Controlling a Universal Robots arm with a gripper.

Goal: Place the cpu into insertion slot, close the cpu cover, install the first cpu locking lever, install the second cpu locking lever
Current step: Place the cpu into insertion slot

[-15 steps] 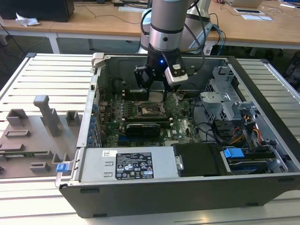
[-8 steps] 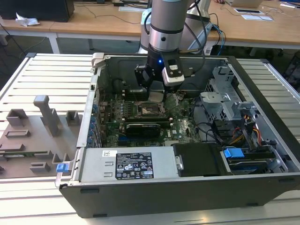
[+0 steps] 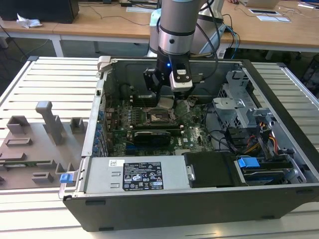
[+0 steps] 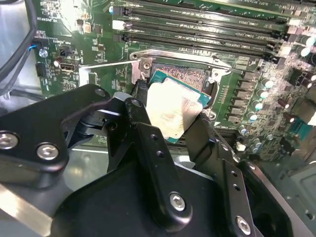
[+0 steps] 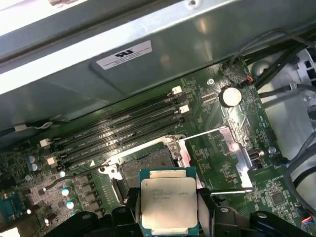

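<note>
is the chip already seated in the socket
No, in the first wrist view the chip is held by the gripper by its two side edges, and the socket recess shows bare.

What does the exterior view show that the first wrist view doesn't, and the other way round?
Exterior view: the whole computer case, the grey robot arm reaching into it, and a grey tray of shapes at the exterior view's left. First wrist view: a round silver battery and a white sticker on the metal wall. Both: the tool shut on the chip, close to the open socket.
</note>
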